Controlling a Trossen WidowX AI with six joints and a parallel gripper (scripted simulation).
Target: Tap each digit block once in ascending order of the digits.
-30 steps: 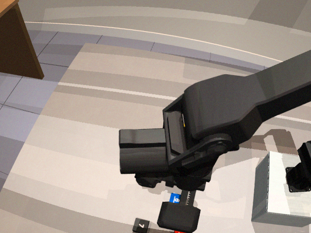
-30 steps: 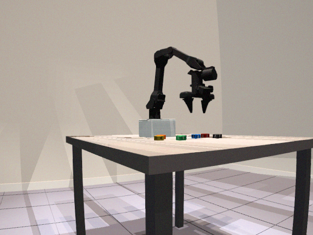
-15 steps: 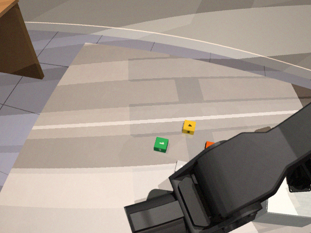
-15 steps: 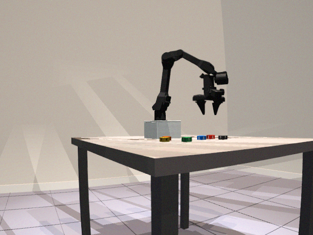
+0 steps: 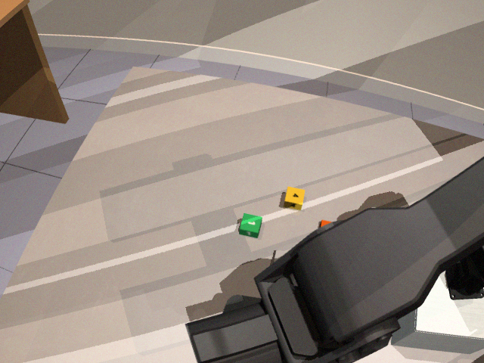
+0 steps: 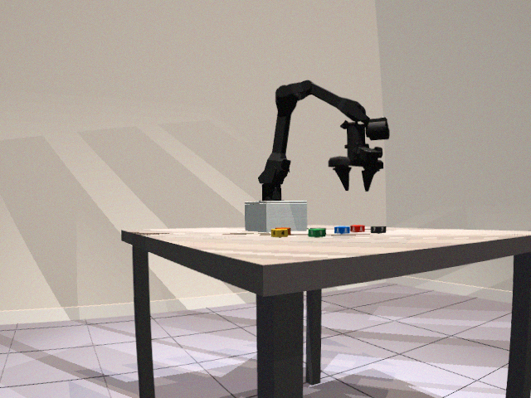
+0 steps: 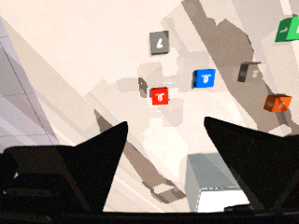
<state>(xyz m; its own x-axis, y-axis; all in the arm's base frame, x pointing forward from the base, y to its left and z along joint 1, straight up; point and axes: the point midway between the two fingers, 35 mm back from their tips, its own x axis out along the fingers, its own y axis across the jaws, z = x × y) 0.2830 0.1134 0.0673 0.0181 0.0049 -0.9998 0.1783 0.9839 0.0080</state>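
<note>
Several small digit blocks lie on the table (image 6: 343, 265) (image 5: 156, 156). The wrist view shows a dark grey block (image 7: 159, 42), a red block (image 7: 159, 96), a blue block (image 7: 204, 77), a pale grey block (image 7: 249, 72), an orange block (image 7: 277, 103) and a green block (image 7: 287, 29). The top view shows the green block (image 5: 250, 224), a yellow block (image 5: 293, 197) and a corner of the orange block (image 5: 325, 223) behind the arm. My gripper (image 6: 355, 177) (image 7: 164, 122) is open and empty. It hangs high above the table, roughly over the red block (image 6: 357, 228) and the blue block (image 6: 342, 230). The digits are small but visible.
The arm's grey base box (image 6: 275, 215) (image 7: 210, 187) (image 5: 442, 316) stands on the table behind the blocks. The arm's upper link fills the lower right of the top view and hides the blocks there. A wooden piece of furniture (image 5: 23, 70) stands beyond the table's far left.
</note>
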